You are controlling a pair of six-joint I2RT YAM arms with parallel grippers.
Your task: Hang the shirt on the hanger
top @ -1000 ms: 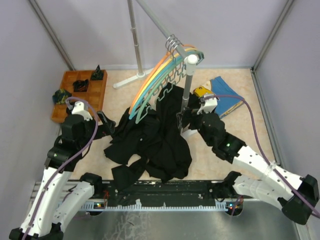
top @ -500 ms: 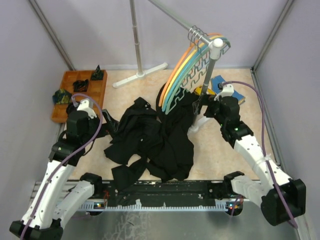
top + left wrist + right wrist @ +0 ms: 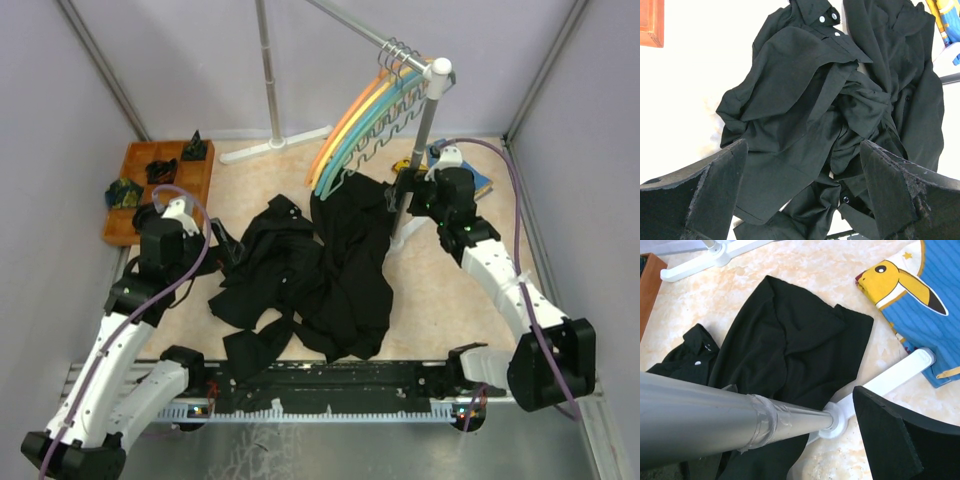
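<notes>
The shirt lies crumpled in a heap of black cloth mid-table, and I cannot separate it surely from a buttoned black garment on the heap's left. The orange hanger hangs on the tilted rack's rail, outermost beside a yellow and teal ones. My left gripper is open over the heap's left side, holding nothing. My right gripper is at the rack's silver upright pole. The pole crosses and hides its left finger. The right finger stands apart from the pole.
A wooden tray with small dark items sits at the back left. A blue-and-yellow garment lies by the rack's white foot. Another white foot reaches across the back. Walls close both sides.
The rack's pole top and its hangers have swung right and toward the back, and my right gripper has gone with them. The left arm has barely shifted.
</notes>
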